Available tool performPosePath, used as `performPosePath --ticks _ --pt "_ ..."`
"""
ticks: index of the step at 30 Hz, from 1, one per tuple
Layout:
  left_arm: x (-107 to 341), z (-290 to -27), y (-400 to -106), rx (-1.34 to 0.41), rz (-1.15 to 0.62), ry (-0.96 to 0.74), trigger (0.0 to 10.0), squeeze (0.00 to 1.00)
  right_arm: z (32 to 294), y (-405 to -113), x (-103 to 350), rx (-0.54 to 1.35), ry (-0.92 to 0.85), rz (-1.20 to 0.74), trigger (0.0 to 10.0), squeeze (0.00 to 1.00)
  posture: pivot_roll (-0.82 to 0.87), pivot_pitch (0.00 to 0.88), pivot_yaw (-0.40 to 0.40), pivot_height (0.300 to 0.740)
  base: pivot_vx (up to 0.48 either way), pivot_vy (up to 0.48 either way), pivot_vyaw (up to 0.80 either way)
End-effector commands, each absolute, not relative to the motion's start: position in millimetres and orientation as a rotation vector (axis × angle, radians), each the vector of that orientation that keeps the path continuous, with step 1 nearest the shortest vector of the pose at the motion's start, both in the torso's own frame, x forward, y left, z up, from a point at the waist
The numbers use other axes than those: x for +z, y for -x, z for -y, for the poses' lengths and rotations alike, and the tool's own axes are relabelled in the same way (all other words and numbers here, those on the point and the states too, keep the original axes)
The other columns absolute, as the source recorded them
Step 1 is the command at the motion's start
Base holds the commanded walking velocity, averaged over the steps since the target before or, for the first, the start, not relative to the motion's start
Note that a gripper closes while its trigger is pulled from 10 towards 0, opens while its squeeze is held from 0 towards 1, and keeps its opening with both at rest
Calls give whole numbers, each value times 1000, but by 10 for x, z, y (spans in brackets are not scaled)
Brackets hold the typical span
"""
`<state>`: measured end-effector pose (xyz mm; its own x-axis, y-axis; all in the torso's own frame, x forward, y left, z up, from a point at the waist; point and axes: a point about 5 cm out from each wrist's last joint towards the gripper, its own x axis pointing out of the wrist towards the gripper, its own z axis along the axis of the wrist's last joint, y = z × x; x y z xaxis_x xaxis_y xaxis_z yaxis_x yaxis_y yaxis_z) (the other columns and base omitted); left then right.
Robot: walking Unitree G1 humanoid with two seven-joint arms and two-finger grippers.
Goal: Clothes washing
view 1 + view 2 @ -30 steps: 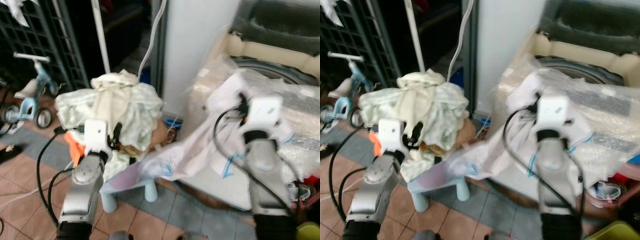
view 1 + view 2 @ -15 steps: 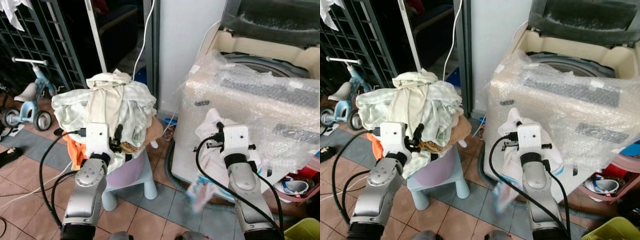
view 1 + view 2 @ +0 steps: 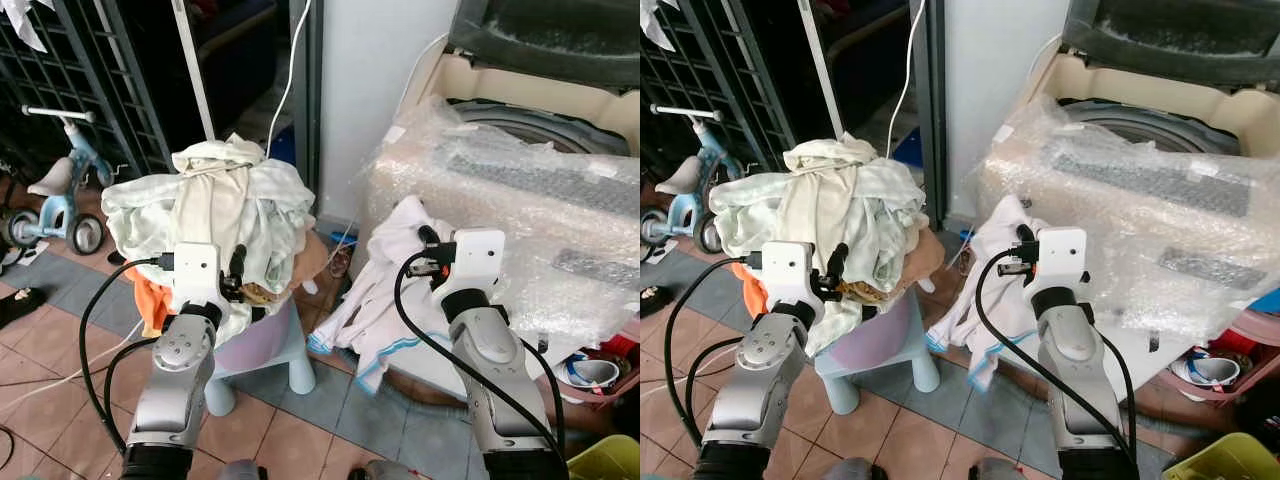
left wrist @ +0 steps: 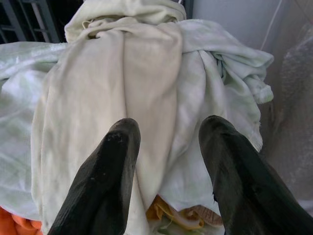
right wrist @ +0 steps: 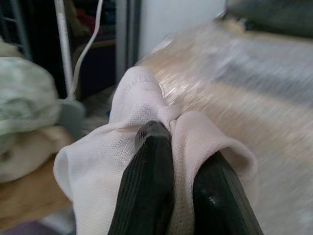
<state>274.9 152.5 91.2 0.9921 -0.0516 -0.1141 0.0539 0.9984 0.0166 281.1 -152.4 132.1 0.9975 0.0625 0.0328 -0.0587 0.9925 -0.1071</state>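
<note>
**White garment pinched in the right gripper beside the washer**

The right gripper [image 5: 168, 161] is clamped on a white garment [image 3: 385, 290], its two black fingers [image 5: 146, 186] pressed together with a fold of the cloth bunched between and over them. The fabric is a fine, slightly ribbed knit, off-white with a faint pink cast, and it has a thin blue edging along its lower hem. In the eye views it sits at centre right of the frame, draped down from the gripper in loose folds against the front of the washing machine [image 3: 520, 190], which is wrapped in bubble film and stands with its lid raised at upper right.

At centre left, the left gripper [image 4: 168, 147] hangs with its fingers spread wide, holding nothing, just in front of a laundry pile [image 3: 215, 215]. That heap is pale green and cream cloth, crumpled and knotted, with an orange piece [image 3: 150, 295] showing at its lower left. It rests on a small light-blue stool [image 3: 285, 365]. A child's tricycle [image 3: 60, 200] stands at far left on the tiled floor [image 3: 50, 350].
</note>
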Motion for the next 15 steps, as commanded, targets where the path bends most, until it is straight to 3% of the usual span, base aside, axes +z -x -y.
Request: performPosePath --ticks 1,15 --pt "927 -1512 -2771 -59 -107 -15 10000 0 1524 -2867 1472 44 44 82 10000 0 -73 0 5 740 0 -289 0" --pt "921 -1507 -2771 -58 -110 -11 10000 0 1427 -2899 1700 163 20 152 10000 0 -75 0 5 740 0 -266 0"
